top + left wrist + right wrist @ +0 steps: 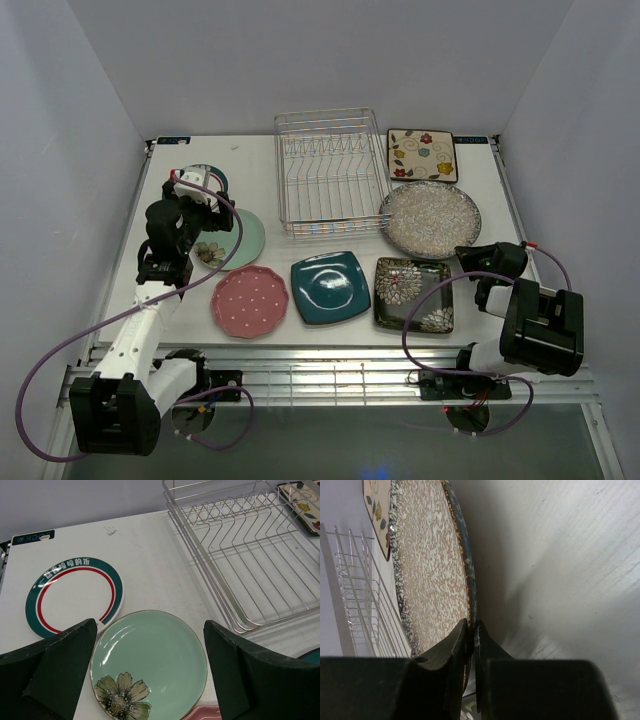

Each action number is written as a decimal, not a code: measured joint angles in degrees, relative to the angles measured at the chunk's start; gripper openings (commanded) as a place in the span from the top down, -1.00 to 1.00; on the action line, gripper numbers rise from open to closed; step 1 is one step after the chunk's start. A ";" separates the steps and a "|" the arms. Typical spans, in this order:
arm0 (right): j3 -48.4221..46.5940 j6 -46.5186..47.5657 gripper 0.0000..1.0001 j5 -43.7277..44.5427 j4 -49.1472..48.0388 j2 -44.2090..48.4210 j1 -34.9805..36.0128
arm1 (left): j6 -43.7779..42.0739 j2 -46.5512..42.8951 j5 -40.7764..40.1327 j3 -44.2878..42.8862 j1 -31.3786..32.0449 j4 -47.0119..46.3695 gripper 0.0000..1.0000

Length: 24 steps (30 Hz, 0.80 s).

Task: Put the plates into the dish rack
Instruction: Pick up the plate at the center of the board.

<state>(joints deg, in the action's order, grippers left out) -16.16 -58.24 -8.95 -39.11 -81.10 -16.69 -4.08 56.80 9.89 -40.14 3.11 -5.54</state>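
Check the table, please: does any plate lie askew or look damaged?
No damage shows. The mint floral plate seems to overlap the rim of the pink plate rather than lying apart from it. The right pincer grips the speckled grey plate by its rim.

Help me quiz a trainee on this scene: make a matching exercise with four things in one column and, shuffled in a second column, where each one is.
Things
1. speckled grey plate
2. mint plate
3. teal plate
4. dish rack

Places
A. between the pink plate and the black flowered plate
B. beside the cream flowered plate, nothing in it
C. rim pinched in the right hand
D. under the open left hand

Pairs: 1-C, 2-D, 3-A, 4-B
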 measured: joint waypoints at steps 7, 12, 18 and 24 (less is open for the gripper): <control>-0.02 0.37 0.84 1.09 4.07 3.89 0.11 | 0.00 0.00 0.35 0.00 0.00 0.22 -0.96; -1.09 0.85 0.84 1.53 7.76 5.97 0.22 | -0.07 0.00 1.64 -0.02 0.00 0.96 -0.96; -2.82 1.68 0.84 1.79 10.88 6.99 0.26 | -1.03 -0.02 5.66 -0.15 0.00 1.70 -0.96; -5.18 3.19 0.85 2.89 16.11 9.05 0.37 | -2.29 -0.11 10.14 -1.20 0.07 2.91 -0.96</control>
<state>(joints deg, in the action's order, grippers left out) -21.34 -55.05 -6.07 -23.00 -72.05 -16.32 -6.37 56.69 20.03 -41.34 3.18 -2.63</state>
